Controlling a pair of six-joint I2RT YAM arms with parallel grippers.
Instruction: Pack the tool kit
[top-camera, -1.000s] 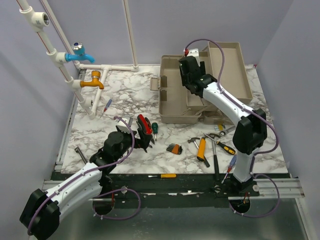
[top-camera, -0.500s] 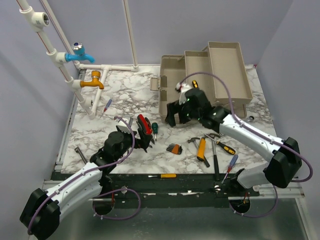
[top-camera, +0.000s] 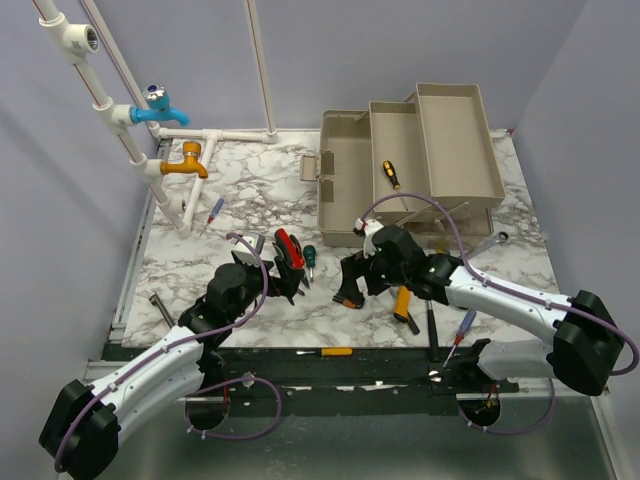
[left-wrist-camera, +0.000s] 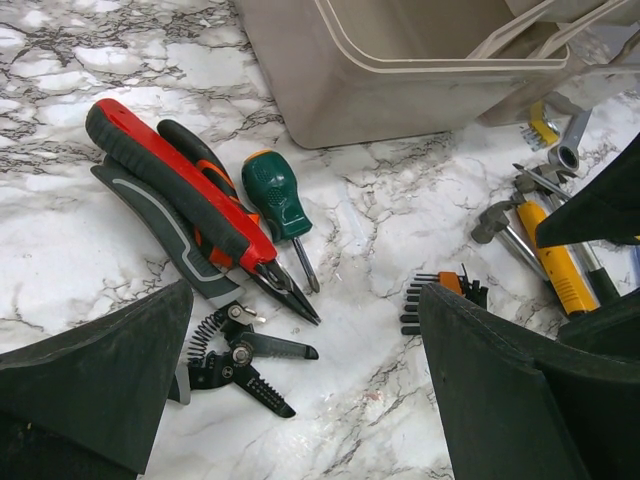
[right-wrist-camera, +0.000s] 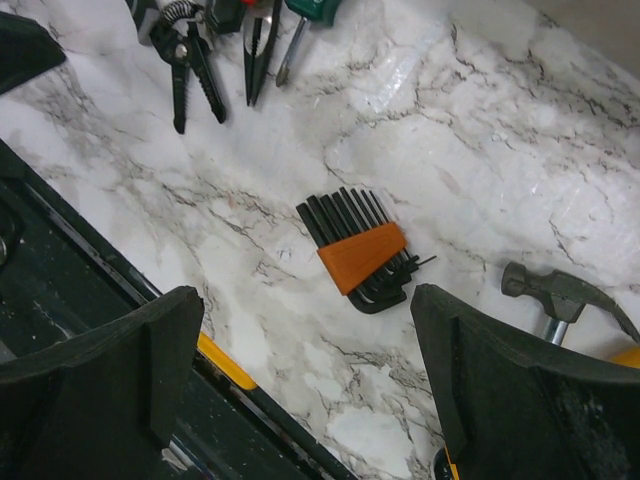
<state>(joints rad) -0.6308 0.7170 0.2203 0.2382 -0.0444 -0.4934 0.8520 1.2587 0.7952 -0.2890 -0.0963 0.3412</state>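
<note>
The step in hand looks like picking up the hex key set (right-wrist-camera: 360, 255), which lies flat on the marble table (top-camera: 250, 190) toward the middle of its near edge, directly below the right gripper (right-wrist-camera: 305, 310), whose jaws stand wide apart and hold nothing. To do it well, the gripper should turn so its fingers straddle the orange holder across its narrow side, not the fanned black keys, which could splay or slip. It should then drop straight down until the tips nearly touch the table before closing. The hammer (right-wrist-camera: 560, 290) lies near on the right, so the outer finger needs to land clear of its head. The open toolbox (top-camera: 340, 225) stands at the far right of the table, trays folded out, ready to take the set. The left gripper (left-wrist-camera: 305, 330) hangs open over the red pliers (left-wrist-camera: 180, 190) and green screwdriver (left-wrist-camera: 277, 190), gripping neither.
</note>
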